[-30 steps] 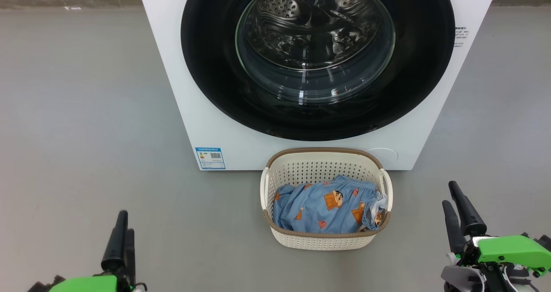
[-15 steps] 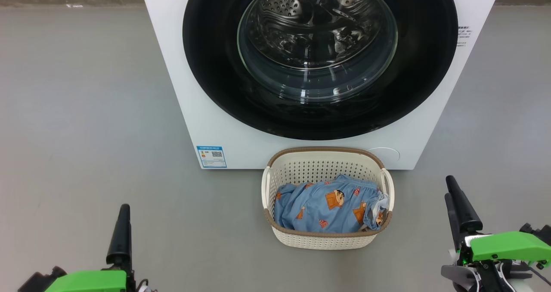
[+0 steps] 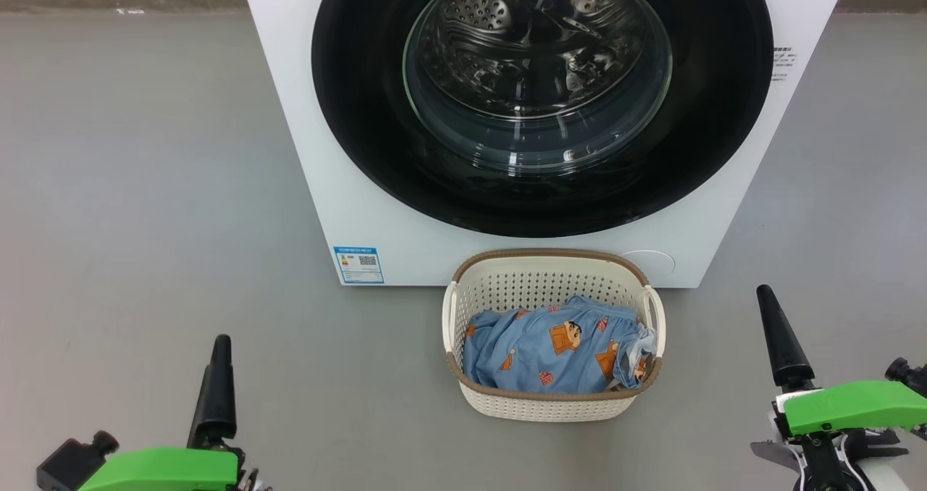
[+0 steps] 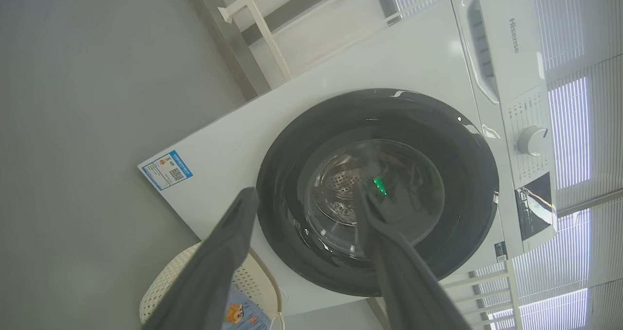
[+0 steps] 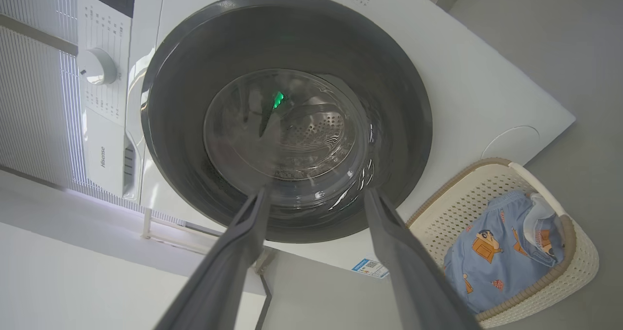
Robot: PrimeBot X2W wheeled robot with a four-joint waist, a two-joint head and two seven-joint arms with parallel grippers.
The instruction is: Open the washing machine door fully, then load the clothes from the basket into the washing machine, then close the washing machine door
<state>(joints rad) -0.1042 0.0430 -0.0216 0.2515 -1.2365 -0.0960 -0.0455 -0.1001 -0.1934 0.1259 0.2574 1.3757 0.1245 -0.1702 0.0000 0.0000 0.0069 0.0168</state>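
Note:
The white washing machine stands ahead, and its door, black-rimmed with a glass bowl window, sits shut against the front. The cream basket rests on the floor right before it, holding the light blue printed clothes. My left gripper hovers low at the left, well clear of the basket. My right gripper hovers to the basket's right. Each wrist view shows its gripper open and empty, aimed at the door: left gripper, right gripper. The basket and clothes lie beside the right fingers.
Grey floor spreads on both sides of the machine. A blue label marks its lower front. The control knob and panel sit above the door. A white rail frame and window blinds stand behind the machine.
Both wrists have rolled, so each gripper's two fingers now line up edge-on in the head view; both tips sit slightly higher. The head view itself shifted a little.

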